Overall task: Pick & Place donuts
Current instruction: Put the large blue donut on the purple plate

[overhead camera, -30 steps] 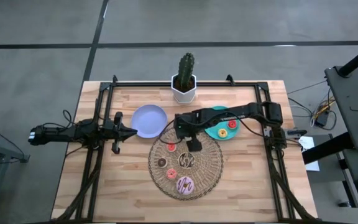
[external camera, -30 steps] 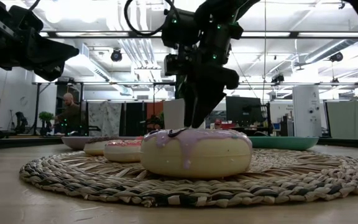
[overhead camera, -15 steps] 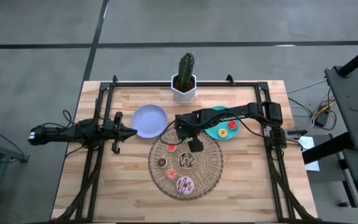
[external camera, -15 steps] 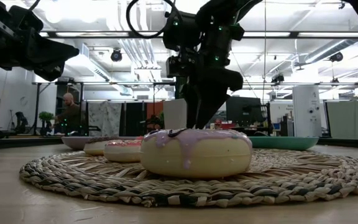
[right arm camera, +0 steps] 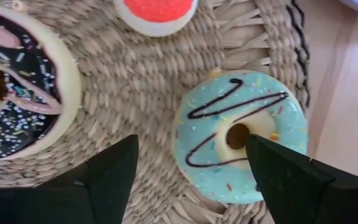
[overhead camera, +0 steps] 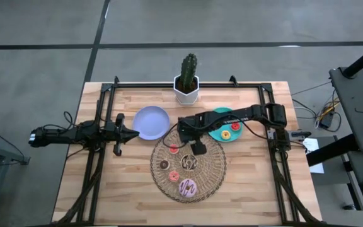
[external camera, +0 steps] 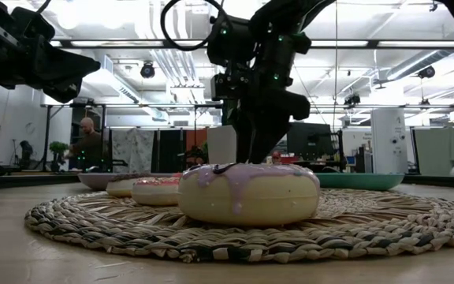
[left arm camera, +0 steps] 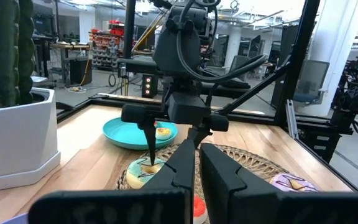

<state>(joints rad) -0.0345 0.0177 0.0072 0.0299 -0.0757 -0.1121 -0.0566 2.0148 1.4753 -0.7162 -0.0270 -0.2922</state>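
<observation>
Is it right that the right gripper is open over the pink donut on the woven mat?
Not quite. The right gripper is open over the woven mat, but the donut under it is the blue-green iced donut, not pink. The right wrist view shows it.

Counter: potted cactus at the far edge, centre. Near of it, two plates side by side: one plate to the left, the other plate to the right, the latter carrying two small donuts. Woven mat lies near of both plates, at centre. On the mat: one donut at far left, one at left, one at centre, one near of centre, one at the near edge. Right hand stands over the mat's far part. Left hand lies left of the left plate, well apart from the mat.
</observation>
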